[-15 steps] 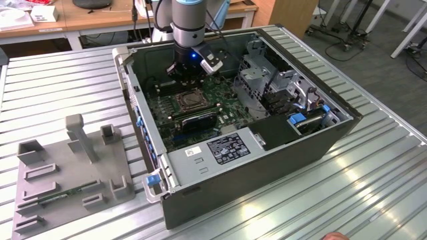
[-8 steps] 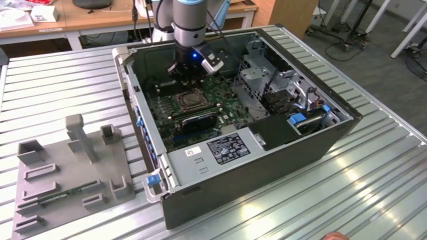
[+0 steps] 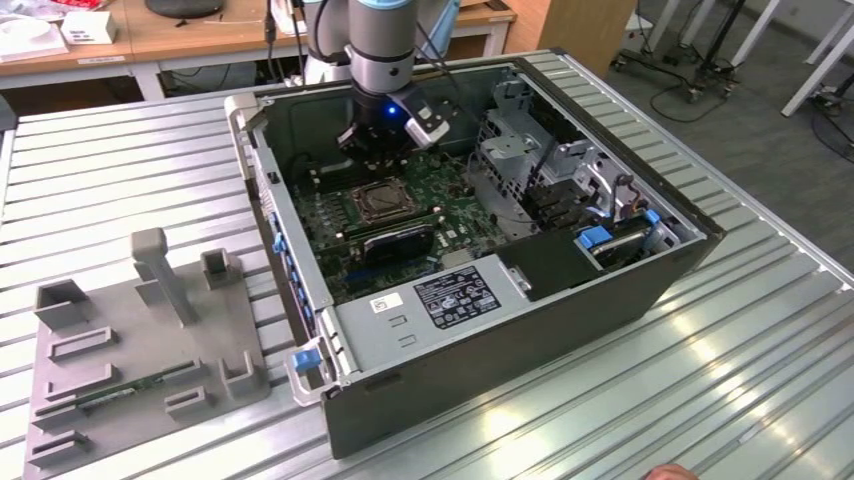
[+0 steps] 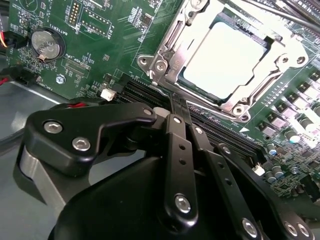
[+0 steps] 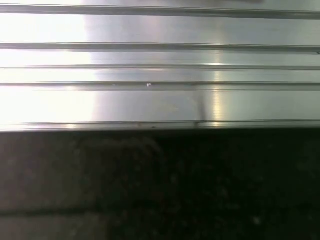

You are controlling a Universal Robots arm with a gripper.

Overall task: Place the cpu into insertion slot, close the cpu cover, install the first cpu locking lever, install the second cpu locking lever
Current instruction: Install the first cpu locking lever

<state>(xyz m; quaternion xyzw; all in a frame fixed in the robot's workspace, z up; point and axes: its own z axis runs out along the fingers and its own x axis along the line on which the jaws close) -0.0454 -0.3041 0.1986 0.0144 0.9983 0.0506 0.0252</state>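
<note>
Exterior view: the open computer case (image 3: 601, 300) lies on its side on a ribbed metal table (image 3: 747, 380). A grey slotted fixture (image 3: 147, 340) stands close beside the case on the exterior view's left. The arm (image 3: 387, 40) reaches down into the far part of the case. The gripper (image 3: 380, 148) hangs low over the green motherboard (image 3: 447, 185). The insertion slot (image 3: 378, 202) lies just on the near side of the gripper, not under it.

Second wrist view: the gripper (image 4: 176, 102) has its two black fingers (image 4: 175, 150) pressed together, nothing between them. The tips are over the long dark memory slots (image 4: 142, 92), beside the socket's edge, and I cannot tell whether they touch the board.

The cpu (image 4: 227, 55) sits flat in the socket just beyond the tips, its pale silver top showing. The cpu cover (image 4: 282, 47) lies down around it, framing the chip through its window. I cannot tell how the locking levers stand. A coin cell battery (image 4: 47, 45) sits on the board, well off to one side of the socket.

First wrist view: the ribbed metal surface (image 5: 160, 60) borders a dark flat band (image 5: 160, 185).
</note>
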